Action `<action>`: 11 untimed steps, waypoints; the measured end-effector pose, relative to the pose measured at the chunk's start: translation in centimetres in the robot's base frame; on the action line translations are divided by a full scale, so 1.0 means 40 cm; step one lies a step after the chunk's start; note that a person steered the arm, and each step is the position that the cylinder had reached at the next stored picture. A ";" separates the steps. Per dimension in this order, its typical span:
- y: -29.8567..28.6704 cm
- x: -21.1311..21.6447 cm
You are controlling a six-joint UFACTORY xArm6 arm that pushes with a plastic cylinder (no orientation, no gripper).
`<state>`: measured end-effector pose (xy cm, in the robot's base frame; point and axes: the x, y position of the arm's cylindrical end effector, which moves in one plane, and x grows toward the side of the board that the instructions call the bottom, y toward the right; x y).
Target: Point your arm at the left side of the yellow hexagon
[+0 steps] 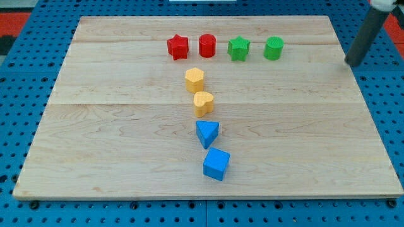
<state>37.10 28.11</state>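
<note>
Tip: my tip [353,64], the lower end of the straight dark rod, stands at the view's upper right, near the right edge of the counter, well apart from every block
Claw: the rod carries no claw, so there is nothing to read as wide, narrow or holding
Cut off: the rod's upper part runs out of the view's top right corner; only a pale collar shows at that edge
Nearest block: green cylinder block [273,48], to the view's left of my tip, with bare wood between them
Top row: green star block [238,48] just beside the cylinder, then red cylinder block [207,45] and red star block [178,46] further to the view's left
Task block: yellow hexagon block [194,80] sits below the red cylinder, near the middle of the counter, far from my tip
Column below: yellow heart-like block [203,103], its shape hard to make out; then blue triangular block [207,133]; then blue cube block [216,164]
Counter: pale wooden board counter [95,139] lying on a blue perforated base [19,94]
Hard to tell: whether my tip touches the wood or stands just off the counter's right edge
</note>
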 end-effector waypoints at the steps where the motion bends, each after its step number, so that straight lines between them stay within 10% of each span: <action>1: -0.115 0.055; 7: -0.915 -0.042; 11: -0.825 0.057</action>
